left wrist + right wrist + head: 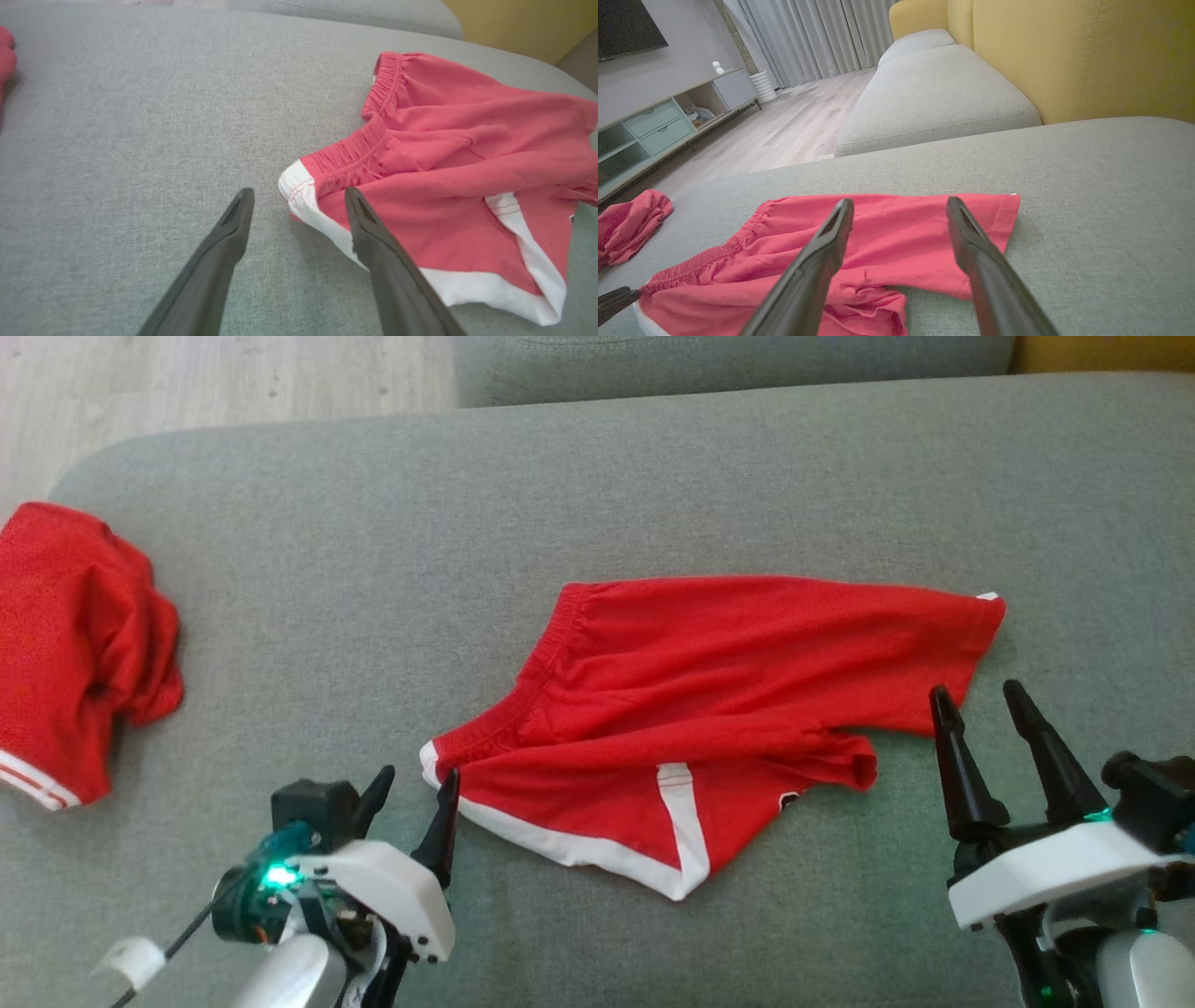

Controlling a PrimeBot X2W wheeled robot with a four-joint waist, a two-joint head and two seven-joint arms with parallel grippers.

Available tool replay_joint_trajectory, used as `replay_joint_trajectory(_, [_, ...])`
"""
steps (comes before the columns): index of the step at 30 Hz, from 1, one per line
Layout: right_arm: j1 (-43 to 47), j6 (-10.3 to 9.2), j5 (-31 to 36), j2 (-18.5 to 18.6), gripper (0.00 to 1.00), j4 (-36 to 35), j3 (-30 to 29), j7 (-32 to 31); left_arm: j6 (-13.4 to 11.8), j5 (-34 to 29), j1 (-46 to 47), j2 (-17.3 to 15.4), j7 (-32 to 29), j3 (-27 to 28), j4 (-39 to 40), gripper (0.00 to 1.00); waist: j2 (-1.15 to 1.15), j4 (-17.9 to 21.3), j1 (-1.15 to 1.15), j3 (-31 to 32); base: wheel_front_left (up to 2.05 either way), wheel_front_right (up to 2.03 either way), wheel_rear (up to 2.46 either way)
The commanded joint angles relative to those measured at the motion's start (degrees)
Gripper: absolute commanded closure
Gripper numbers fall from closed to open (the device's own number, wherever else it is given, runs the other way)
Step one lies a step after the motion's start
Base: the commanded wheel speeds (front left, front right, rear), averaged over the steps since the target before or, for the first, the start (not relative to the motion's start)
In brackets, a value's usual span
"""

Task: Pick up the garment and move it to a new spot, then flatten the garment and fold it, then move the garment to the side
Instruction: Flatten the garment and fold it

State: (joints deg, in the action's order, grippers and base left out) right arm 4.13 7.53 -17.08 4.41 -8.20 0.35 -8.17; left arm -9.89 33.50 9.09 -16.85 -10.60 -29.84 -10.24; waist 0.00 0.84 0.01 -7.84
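Rumpled red shorts (709,709) lie mid-cushion on a grey sofa (653,485). Both are released and empty: left hand (417,779) at seven o'clock, right hand (976,695) at four o'clock. Flattening, folding and moving aside seemingly remain.

My left gripper (420,773), fingers spread, hovers just beside the waistband corner of the red white-trimmed fabric shorts (728,709); my right gripper (976,689), likewise spread, is near their hem.

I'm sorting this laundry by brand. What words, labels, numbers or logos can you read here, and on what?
No readable text anywhere.
Small dark-and-white mark on the red shorts, by the leg hem: partly tucked under a fold, too small to read.
Other red garment on the grey cushion: white stripes, no lettering seen.
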Motion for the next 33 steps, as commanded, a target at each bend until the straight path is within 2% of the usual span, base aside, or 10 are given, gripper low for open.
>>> replay_joint_trajectory(1, [-1.7, -0.04, -0.1, 0.3, 0.0, -1.8, 1.3, -0.2, 0.5, 0.5, 3.2, -0.4, -0.3, 1.8, 0.8, 0.0, 0.0, 0.2, -0.01, -0.3, 0.0, 0.0, 0.0])
replay_joint_trajectory(4, [-1.6, -0.04, -0.6, 0.6, 0.0, -1.0, 1.9, -1.0, 1.4, 1.5, 4.4, 0.1, -1.1, 1.6, -1.7, 0.0, 0.0, 0.5, -0.01, -0.8, 0.0, 0.0, 0.0])
replay_joint_trajectory(5, [-1.7, -0.04, -0.7, 0.8, 0.0, -0.7, 2.6, -1.7, 1.8, 1.9, 4.8, 0.3, -1.2, 1.7, -2.5, 0.15, 0.0, 0.5, -0.01, -1.0, 0.0, 0.0, 0.0])
replay_joint_trajectory(6, [-1.8, -0.04, -0.9, 1.1, 0.0, -0.2, 3.7, -2.5, 2.2, 2.3, 5.2, 0.6, -1.1, 1.8, -3.3, 0.76, 0.0, 0.6, -0.01, -1.1, 0.0, 0.0, 0.0])
replay_joint_trajectory(7, [-2.0, -0.04, -1.1, 1.5, 0.0, 0.3, 5.1, -3.6, 2.5, 2.5, 5.6, 0.7, -0.9, 1.8, -4.0, 1.0, 0.0, 0.7, -0.01, -1.2, 0.0, 0.0, 0.0])
replay_joint_trajectory(12, [-4.5, -0.04, -2.2, 3.8, 0.0, 4.7, 13.9, -8.2, 3.9, 2.8, 7.5, 1.6, -0.1, 1.4, -6.6, 1.0, 0.0, 0.5, -0.01, -2.1, 0.0, 0.0, 0.0])
replay_joint_trajectory(18, [-9.9, -0.04, -4.5, 4.3, 0.0, 12.3, 23.5, -12.4, 4.7, 2.5, 9.4, 3.3, 1.2, 0.4, -8.8, 1.0, 0.0, -1.3, -0.01, -3.0, 0.0, 0.0, 0.0])
replay_joint_trajectory(27, [-18.4, -0.04, -2.6, 1.6, 0.0, 22.8, 27.7, -18.4, 5.2, 2.2, 10.7, 4.8, 3.3, -0.4, -11.0, 1.0, 0.0, -3.4, -0.01, -3.5, 0.0, 0.0, 0.0])
replay_joint_trajectory(33, [-20.6, -0.04, -1.4, 0.5, 0.0, 27.0, 28.1, -19.7, 5.4, 2.2, 11.1, 5.5, 4.4, -0.8, -12.2, 1.0, 0.0, -4.3, -0.01, -3.5, 0.0, 0.0, 0.0])
